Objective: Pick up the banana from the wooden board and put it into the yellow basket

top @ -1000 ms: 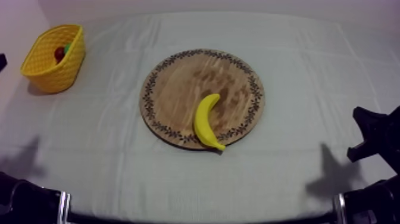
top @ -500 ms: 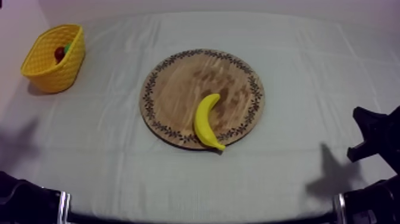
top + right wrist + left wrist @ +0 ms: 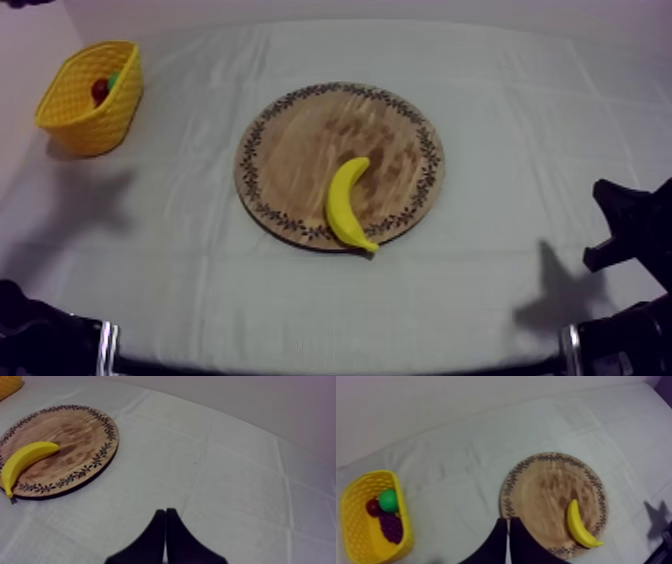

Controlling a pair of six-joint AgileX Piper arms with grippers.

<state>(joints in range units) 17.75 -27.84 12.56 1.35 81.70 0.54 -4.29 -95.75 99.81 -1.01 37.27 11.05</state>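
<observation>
Left arm's shadow (image 3: pixel 88 205) nearer the basket (image 3: pixel 85 118) — left tool (image 3: pixel 508 521), right tool (image 3: pixel 165 511) pressed together.

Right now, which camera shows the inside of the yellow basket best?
The left wrist view: it looks down into the basket, showing grapes, a small red fruit and a green fruit. The top view sees its outer wall, the red fruit peeking over. The right wrist view catches its yellow corner beyond the board.

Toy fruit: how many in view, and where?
4. Banana on the wooden board; small red fruit, green fruit and grapes in the yellow basket. More may lie hidden underneath.
</observation>
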